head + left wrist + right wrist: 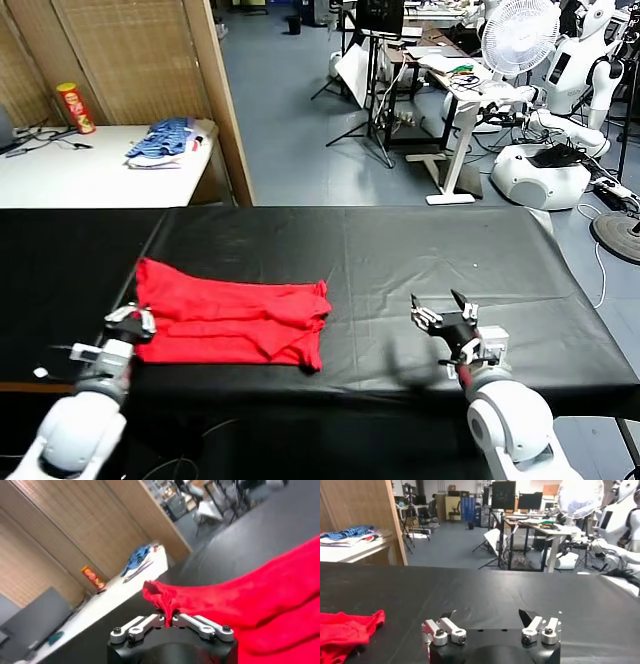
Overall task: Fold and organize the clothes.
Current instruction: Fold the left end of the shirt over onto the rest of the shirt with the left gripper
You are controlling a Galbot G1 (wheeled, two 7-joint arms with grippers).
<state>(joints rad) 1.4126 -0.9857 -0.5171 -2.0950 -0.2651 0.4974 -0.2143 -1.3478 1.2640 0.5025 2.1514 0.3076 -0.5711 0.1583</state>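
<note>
A: Red T-shirt (232, 322): location and condition?

B: The red T-shirt lies on the black table cover (400, 250), on the robot's left half, toward the near edge. It is folded into a rough rectangle with layered edges visible along its right end. No print or neck tag is visible from the head view.

A: Left gripper (131, 321): position and finger state?

B: The left gripper sits about midway along the left edge of the shirt. In the left wrist view its fingers (145, 623) are pressed together on a bunched tip of red fabric, which stands up in a small puckered fold between them. The rest of the garment spreads away over the table cover.

A: Right gripper (443, 309): position and finger state?

B: The right gripper rests low over bare table cover on the robot's right, well apart from the shirt. Its fingers are spread wide and hold nothing. The right wrist view shows only the shirt's right end, off to one side.

A: Background items?

B: A white side table (90, 170) stands behind the work surface on the left. It carries a blue-and-white fabric pile (165, 142) and a red snack canister (76, 108). A white fan (520, 38) stands at the far right.
</note>
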